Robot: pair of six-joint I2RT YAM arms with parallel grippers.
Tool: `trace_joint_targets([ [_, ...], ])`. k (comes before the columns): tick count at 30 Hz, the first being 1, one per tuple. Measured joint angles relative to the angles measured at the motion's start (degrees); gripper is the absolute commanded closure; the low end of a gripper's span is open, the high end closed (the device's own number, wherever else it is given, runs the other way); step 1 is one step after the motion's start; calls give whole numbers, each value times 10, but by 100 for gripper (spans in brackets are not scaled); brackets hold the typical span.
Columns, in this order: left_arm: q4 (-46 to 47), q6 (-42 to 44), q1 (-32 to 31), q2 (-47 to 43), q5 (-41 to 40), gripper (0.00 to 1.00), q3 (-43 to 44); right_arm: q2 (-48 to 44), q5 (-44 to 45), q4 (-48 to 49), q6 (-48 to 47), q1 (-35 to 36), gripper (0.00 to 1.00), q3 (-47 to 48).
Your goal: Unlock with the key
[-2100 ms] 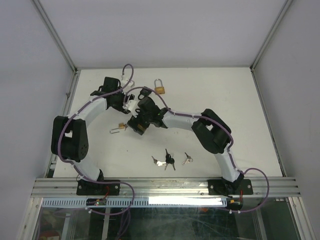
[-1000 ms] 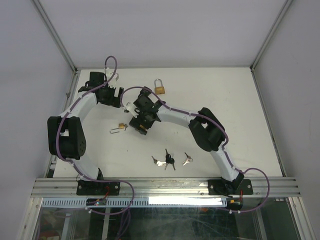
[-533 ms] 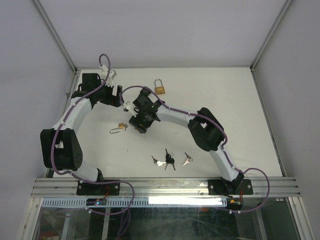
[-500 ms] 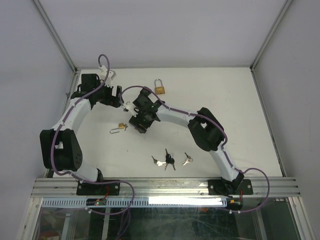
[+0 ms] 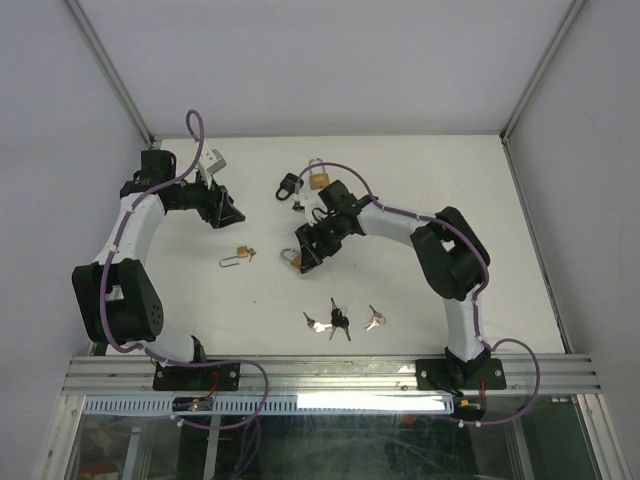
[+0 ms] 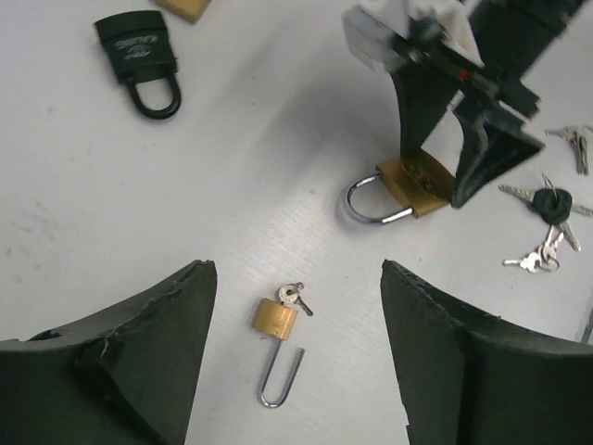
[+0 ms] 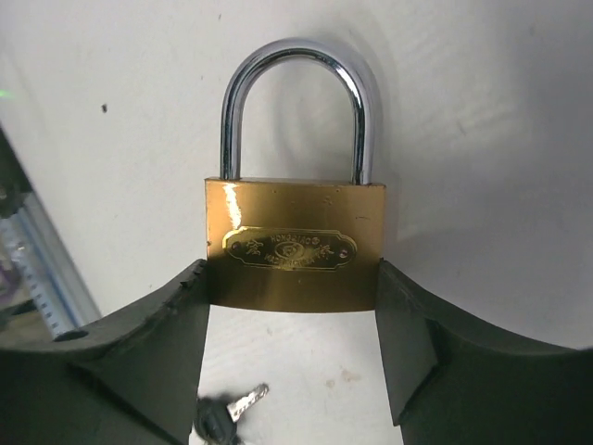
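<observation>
Between the right gripper's point(image 7: 290, 271) fingers lies the brass padlock point(image 7: 292, 255), pinched on its 2 sides, shackle pointing away. The left gripper point(image 6: 295, 273) hangs wide open and empty above a small padlock point(image 6: 275, 318). The step looks like steadying the lock. Next, fetch a key point(image 7: 236, 406), just palmward of the right fingers.

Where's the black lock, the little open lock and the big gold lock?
black padlock point(image 6: 137, 51), left wrist view, on its body.
small open brass padlock point(image 6: 275, 318), left wrist view, on its brass body.
large brass padlock point(image 7: 294, 248), right wrist view, on its engraved body.
</observation>
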Motion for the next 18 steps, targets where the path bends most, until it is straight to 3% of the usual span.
trace_joint_targets([
  [5,-124,235,-44,0,29,16,-4,-29,-95,34,38,-48,96,-69],
  [12,-220,497,-115,-69,30,10,-54,-93,-216,33,36,-50,96,-90],
  [18,-235,607,-122,-117,77,15,-52,-168,-307,24,34,-45,96,-82],
])
